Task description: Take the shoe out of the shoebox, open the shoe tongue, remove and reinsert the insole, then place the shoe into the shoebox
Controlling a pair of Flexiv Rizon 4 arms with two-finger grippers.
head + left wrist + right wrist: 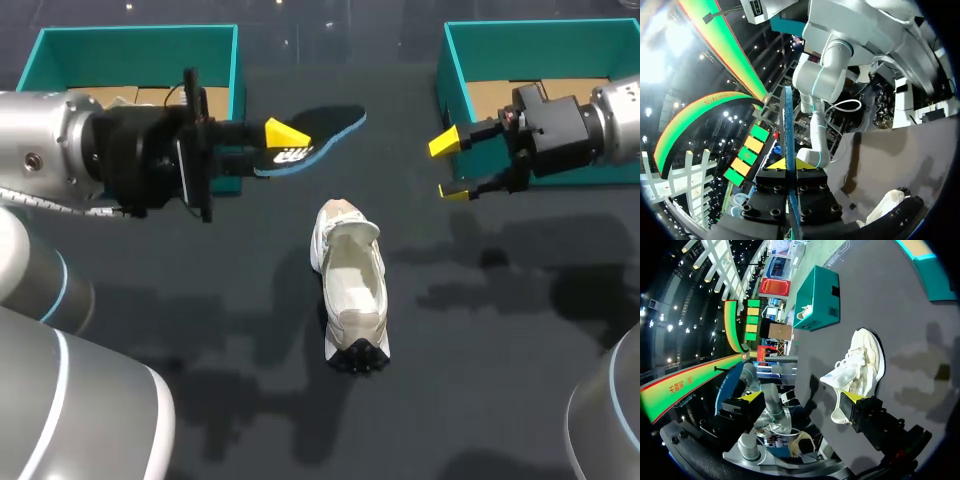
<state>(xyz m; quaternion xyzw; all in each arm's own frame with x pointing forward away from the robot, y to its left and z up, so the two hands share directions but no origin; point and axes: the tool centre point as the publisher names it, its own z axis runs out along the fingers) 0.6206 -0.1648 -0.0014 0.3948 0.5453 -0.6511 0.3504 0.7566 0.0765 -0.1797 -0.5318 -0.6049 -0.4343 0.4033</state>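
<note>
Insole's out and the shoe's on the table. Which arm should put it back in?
Left. Its jaws are shut on the insole, held near the shoe. The right jaws stand open and empty by the right box; that arm could perhaps steady the shoe.

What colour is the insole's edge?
Blue edge, black top; the insole shows best in the head view.

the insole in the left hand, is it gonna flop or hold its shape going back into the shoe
Probably holds its shape: the insole sticks out of the left hand with no visible droop. It looks very thin edge-on in the left wrist view, so it is likely light and bendable if jammed against the shoe.
</note>
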